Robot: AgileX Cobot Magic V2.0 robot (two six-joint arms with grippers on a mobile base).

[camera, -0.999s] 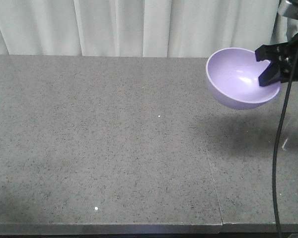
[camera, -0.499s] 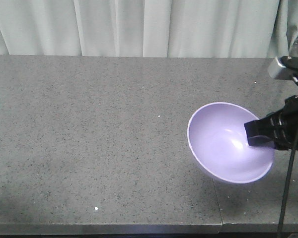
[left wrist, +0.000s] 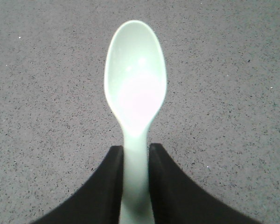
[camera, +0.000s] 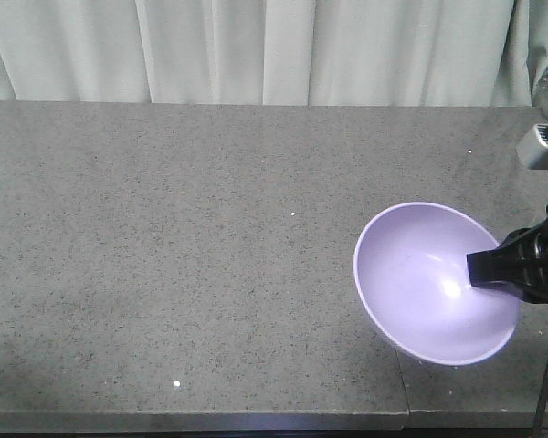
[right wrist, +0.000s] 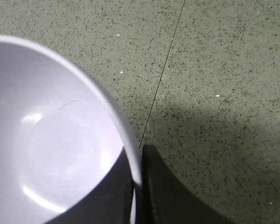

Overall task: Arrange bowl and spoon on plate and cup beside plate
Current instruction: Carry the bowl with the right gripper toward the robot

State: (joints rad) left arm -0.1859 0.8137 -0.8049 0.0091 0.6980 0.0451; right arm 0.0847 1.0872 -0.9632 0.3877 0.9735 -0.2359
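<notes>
At the near right of the table [camera: 210, 274] I had one bowl [camera: 420, 283], tilted so its glossy inside faced up and to the left, held in the air above the seam [right wrist: 165, 65] in the slab. The right gripper [right wrist: 137, 186] was clamped on the bowl's right rim, one finger inside and one outside. The bowl's underside was clear of the table. At the left edge of the front view, one spoon [left wrist: 135, 93] showed only as a sliver. The left wrist camera gave it whole, scoop up and pointing away. Its handle was pinched by the left gripper [left wrist: 136, 186] between two black fingers, with speckled grey stone beneath. One pale curtain [camera: 256, 46] hung behind the table's far edge.
</notes>
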